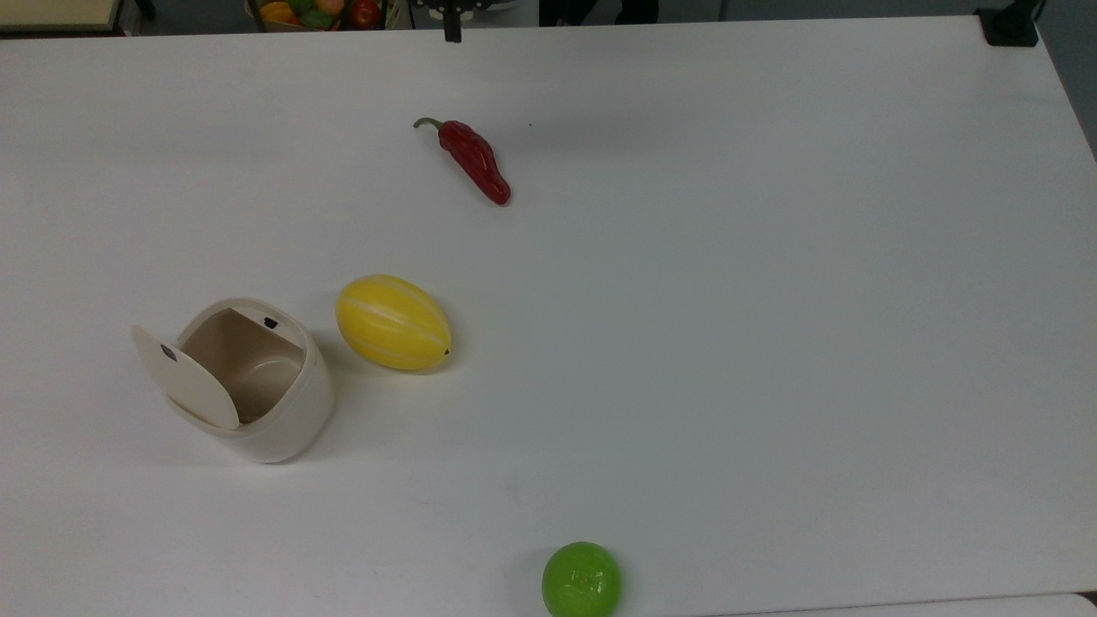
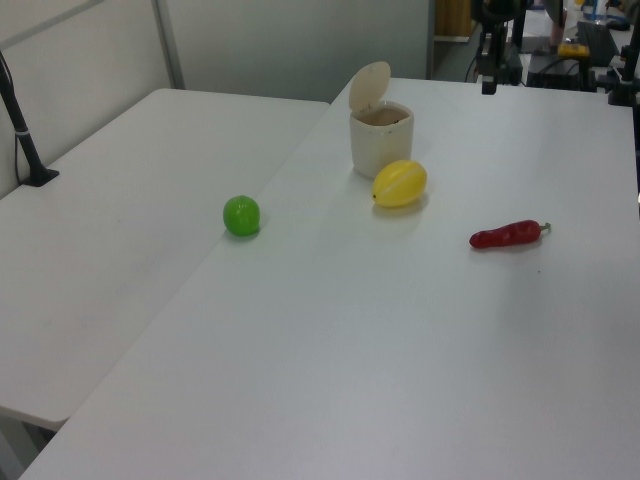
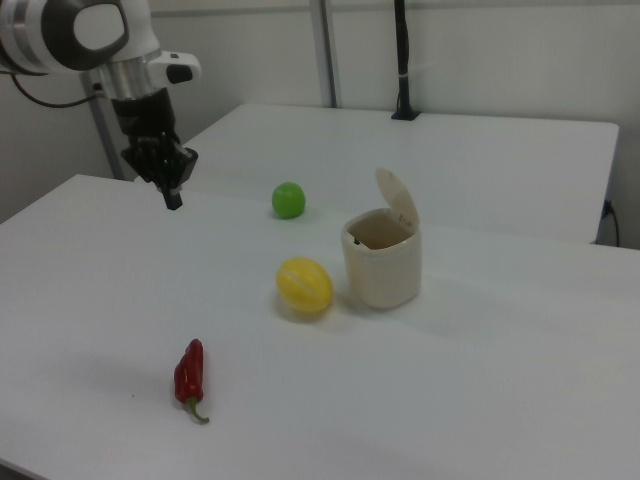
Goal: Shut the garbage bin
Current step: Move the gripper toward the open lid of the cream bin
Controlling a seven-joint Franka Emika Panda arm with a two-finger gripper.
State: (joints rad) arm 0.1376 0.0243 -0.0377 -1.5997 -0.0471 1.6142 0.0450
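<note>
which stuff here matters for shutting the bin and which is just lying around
For the job:
bin, standing open
lid, tipped up
claw, far from the bin

Lying about:
yellow melon, beside the bin
red chilli
green ball

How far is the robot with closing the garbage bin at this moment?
Nothing is done yet: the garbage bin has its lid standing upright and open. The gripper hangs above the table far from it, holding nothing. Reaching the lid and pressing it down remain.

Top view looks steeply down on garbage bin [image 1: 257, 386]; left and right views face it obliquely from adjacent table sides.
</note>
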